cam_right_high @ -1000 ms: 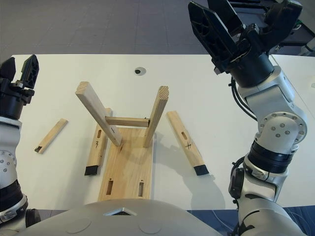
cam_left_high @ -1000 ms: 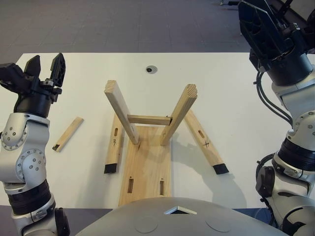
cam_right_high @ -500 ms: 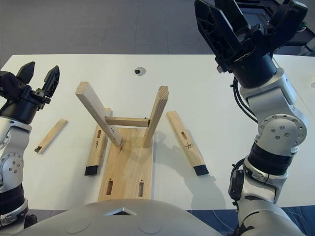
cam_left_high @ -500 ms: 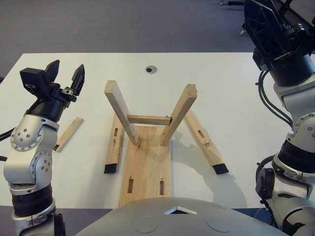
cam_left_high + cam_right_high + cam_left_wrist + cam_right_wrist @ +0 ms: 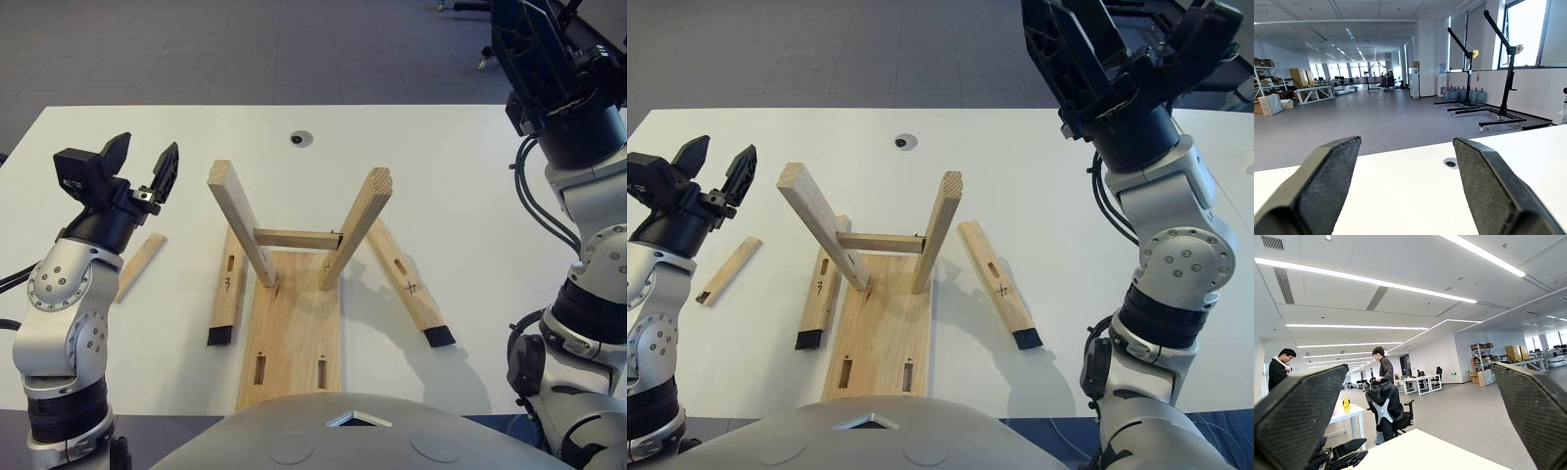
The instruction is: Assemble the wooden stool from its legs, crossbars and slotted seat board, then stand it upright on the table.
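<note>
On the white table (image 5: 470, 176), the slotted seat board (image 5: 291, 328) is laid flat, a pale, grained rectangular plank. Its two far slots are filled by the left upright leg (image 5: 241, 222) and the right upright leg (image 5: 356, 227), square-sectioned, splayed apart and joined by a thin crossbar (image 5: 296, 238). Two rectangular slots are seen at its near end. A black-tipped loose leg (image 5: 227, 289) is laid just left of the board, another loose leg (image 5: 407, 282) to its right, and a short loose crossbar (image 5: 137, 265) further left. Left of the board, the left gripper (image 5: 144, 157) is held partly open with nothing in it. High to the board's right, the right gripper (image 5: 1132, 44) is spread wide, and nothing is gripped.
</note>
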{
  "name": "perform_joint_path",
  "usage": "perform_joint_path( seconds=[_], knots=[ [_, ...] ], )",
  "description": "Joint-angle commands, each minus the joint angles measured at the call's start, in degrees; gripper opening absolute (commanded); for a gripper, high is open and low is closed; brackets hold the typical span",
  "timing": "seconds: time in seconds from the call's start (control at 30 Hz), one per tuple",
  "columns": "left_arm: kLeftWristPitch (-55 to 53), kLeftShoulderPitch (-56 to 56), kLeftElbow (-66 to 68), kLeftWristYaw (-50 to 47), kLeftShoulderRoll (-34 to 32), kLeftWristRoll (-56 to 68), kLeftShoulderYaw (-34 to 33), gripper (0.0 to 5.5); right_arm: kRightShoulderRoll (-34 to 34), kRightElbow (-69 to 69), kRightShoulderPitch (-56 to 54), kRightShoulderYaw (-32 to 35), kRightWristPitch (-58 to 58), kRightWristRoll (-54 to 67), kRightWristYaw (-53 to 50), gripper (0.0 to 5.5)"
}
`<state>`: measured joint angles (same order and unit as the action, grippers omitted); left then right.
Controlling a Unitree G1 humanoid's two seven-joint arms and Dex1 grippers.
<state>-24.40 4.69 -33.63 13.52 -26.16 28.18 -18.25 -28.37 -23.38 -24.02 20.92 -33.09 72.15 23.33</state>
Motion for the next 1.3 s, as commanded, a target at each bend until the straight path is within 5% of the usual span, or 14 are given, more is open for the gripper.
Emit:
perform_joint_path(
  seconds=[0.03, 0.43, 1.0, 1.3],
  knots=[
    [-0.6, 2.0, -1.1, 0.3, -0.1, -1.3, 0.3, 3.45, -0.1, -0.8, -0.4, 0.2, 0.1, 0.2, -0.8, 5.4],
    [0.2, 4.1, -1.6, 3.7, 0.9, 0.6, 0.2, 3.45, 0.7, -3.0, 1.4, 0.2, 0.7, 0.3, -2.7, 5.4],
    [12.7, 26.1, 4.9, 4.1, 6.9, -8.1, -8.6, 3.45, 8.5, -7.9, 15.9, -3.1, 3.2, -8.5, -16.4, 5.4],
    [13.1, 24.7, 20.4, 16.0, -2.3, -8.5, -8.5, 3.45, 9.8, -7.9, 15.2, -5.3, 3.1, -9.6, -16.7, 5.4]
  ],
)
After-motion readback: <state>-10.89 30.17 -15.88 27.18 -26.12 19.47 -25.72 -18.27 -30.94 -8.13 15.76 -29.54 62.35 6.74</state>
